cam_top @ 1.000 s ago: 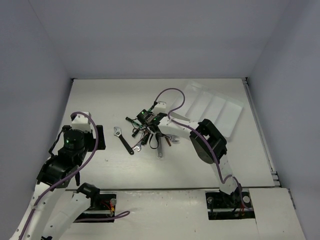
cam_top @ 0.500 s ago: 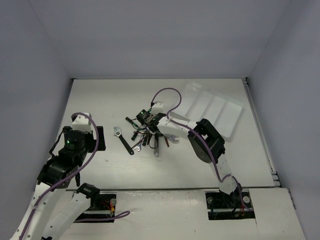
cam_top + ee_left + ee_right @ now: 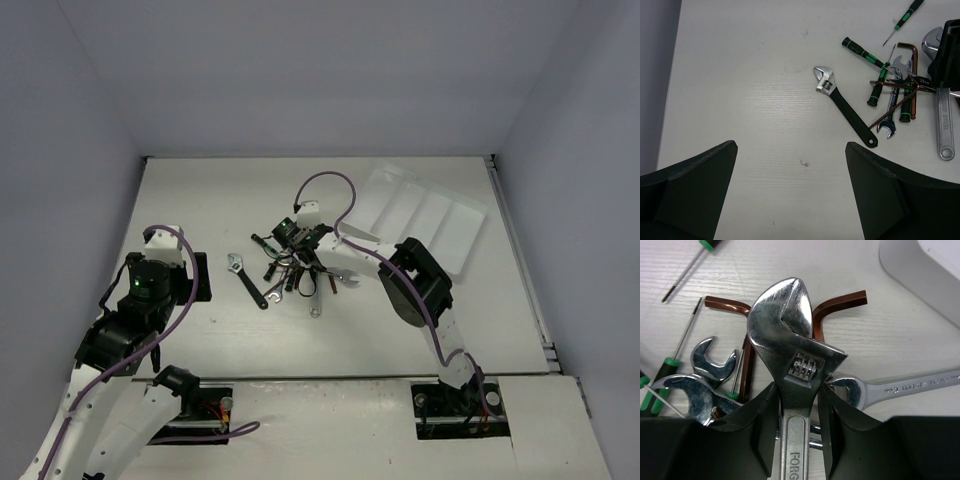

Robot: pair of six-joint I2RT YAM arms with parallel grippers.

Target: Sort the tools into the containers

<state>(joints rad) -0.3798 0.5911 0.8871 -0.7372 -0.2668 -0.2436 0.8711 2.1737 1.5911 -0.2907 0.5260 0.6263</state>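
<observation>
My right gripper [image 3: 797, 390] is shut on the shaft of an all-silver adjustable wrench [image 3: 790, 340] and holds it over the tool pile [image 3: 300, 275]. Under it lie reddish-brown hex keys [image 3: 840, 307], silver open-end wrenches [image 3: 910, 385] and green-and-black screwdrivers [image 3: 670, 365]. A black-handled adjustable wrench [image 3: 845, 112] lies alone left of the pile [image 3: 247, 280]. My left gripper [image 3: 791, 150] is open and empty over bare table, near-left of that wrench. The translucent white tray [image 3: 425, 215] sits at the back right; its four compartments look empty.
In the left wrist view the pile shows hex keys [image 3: 907, 80], screwdrivers [image 3: 862, 50] and a long open-end wrench [image 3: 945, 120]. A tray corner [image 3: 920, 275] shows at the right wrist view's upper right. Grey walls enclose the table on three sides.
</observation>
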